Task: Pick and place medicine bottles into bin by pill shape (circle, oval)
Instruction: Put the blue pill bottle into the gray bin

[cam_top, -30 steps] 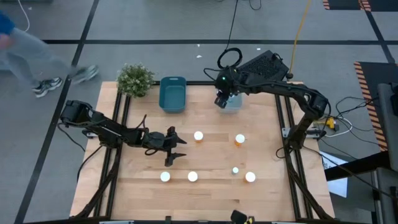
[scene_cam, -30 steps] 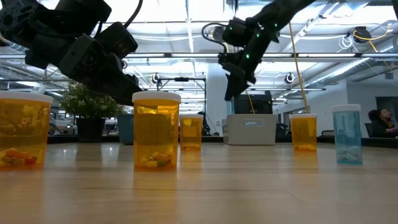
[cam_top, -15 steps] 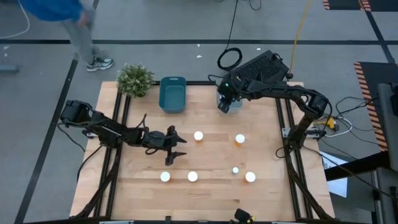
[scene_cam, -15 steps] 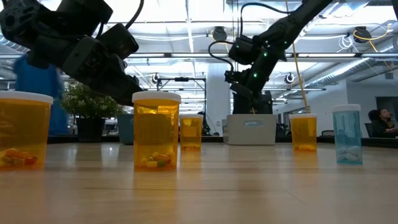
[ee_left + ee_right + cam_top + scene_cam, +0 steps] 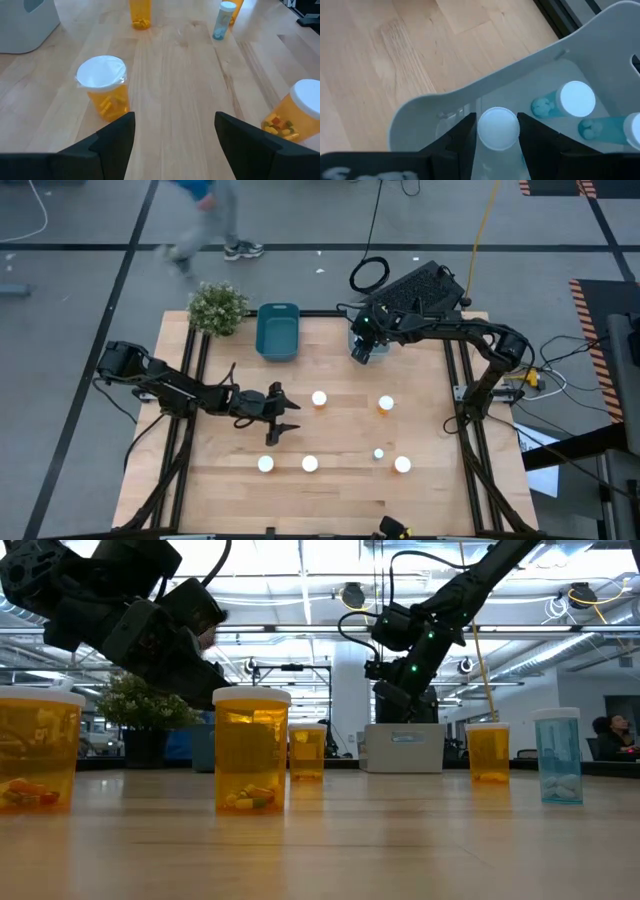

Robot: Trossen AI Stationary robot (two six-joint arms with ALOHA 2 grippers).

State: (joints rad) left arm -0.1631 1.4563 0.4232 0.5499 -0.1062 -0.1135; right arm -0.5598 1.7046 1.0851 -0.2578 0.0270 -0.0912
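Item: teal bottle (image 5: 498,129), gripped in my right gripper (image 5: 495,131) fingers above the pale bin (image 5: 445,107); left gripper (image 5: 174,140) open, idle. Risk: early release lands on bottles inside

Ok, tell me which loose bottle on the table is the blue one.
The small pale blue bottle, near the table's right front beside an amber bottle. The other loose bottles are larger and amber-orange.
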